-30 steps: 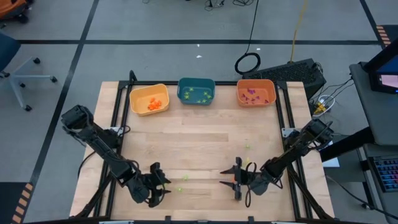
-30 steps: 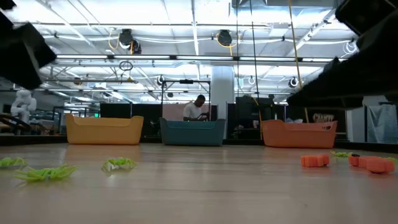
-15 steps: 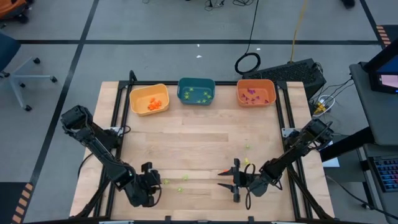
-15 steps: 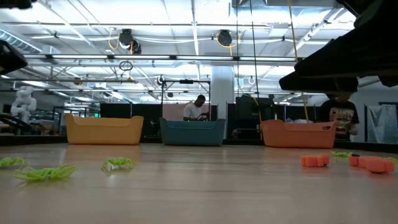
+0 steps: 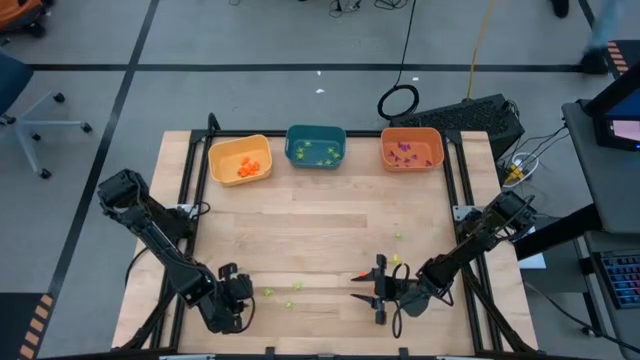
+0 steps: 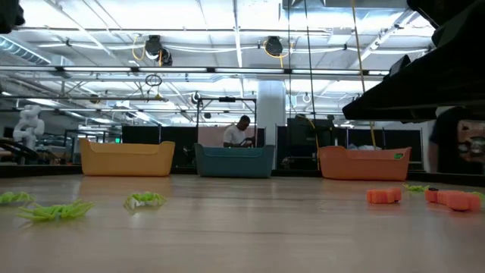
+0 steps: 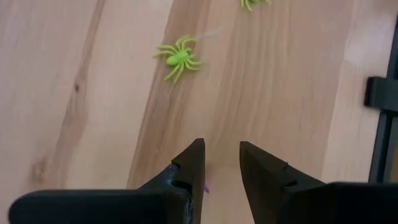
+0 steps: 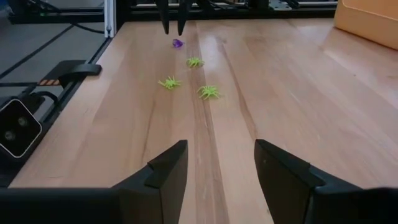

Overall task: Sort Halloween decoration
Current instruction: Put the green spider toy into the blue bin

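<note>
The left gripper (image 7: pixel 222 163), jaws narrowed and empty, hangs just beside a tiny purple plastic trinket (image 8: pixel 178 43) on the wooden table (image 5: pixel 320 230), which could skid aside from a glancing close.

A pale wooden tabletop (image 5: pixel 320 240) stands on a grey floor (image 5: pixel 250 90) crossed by dark tape lines. In the upper right of the overhead frame a coiled black cable (image 5: pixel 398 101) lies on the floor, with an office chair (image 5: pixel 25 110) at the left edge. Level across the table, a hall shows white ceiling trusses (image 6: pixel 227 45) with strip lights, and a person (image 6: pixel 241 132) sits far back at centre.
</note>
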`<act>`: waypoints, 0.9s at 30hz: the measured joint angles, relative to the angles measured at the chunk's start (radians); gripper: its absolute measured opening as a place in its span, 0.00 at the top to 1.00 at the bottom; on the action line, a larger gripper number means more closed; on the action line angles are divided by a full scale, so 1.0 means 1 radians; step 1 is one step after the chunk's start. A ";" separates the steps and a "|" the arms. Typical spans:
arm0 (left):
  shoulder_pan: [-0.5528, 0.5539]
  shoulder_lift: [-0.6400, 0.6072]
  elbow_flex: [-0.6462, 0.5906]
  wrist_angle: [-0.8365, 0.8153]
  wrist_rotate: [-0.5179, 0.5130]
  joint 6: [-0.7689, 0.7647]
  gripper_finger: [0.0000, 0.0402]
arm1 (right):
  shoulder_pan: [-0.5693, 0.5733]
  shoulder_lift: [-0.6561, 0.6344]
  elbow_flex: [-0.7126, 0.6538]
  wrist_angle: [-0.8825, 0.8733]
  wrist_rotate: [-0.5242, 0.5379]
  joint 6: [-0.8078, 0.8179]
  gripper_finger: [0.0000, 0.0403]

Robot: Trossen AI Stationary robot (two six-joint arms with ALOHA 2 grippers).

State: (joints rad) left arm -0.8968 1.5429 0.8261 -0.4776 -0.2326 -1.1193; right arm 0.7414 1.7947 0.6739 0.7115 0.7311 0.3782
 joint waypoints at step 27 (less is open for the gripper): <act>0.138 0.105 -0.001 0.095 -0.044 0.345 0.55 | -0.003 0.000 0.000 -0.010 -0.002 -0.023 0.58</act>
State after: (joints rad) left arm -0.7589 1.6482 0.8249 -0.3823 -0.2770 -0.7741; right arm 0.7387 1.7947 0.6739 0.7017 0.7292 0.3548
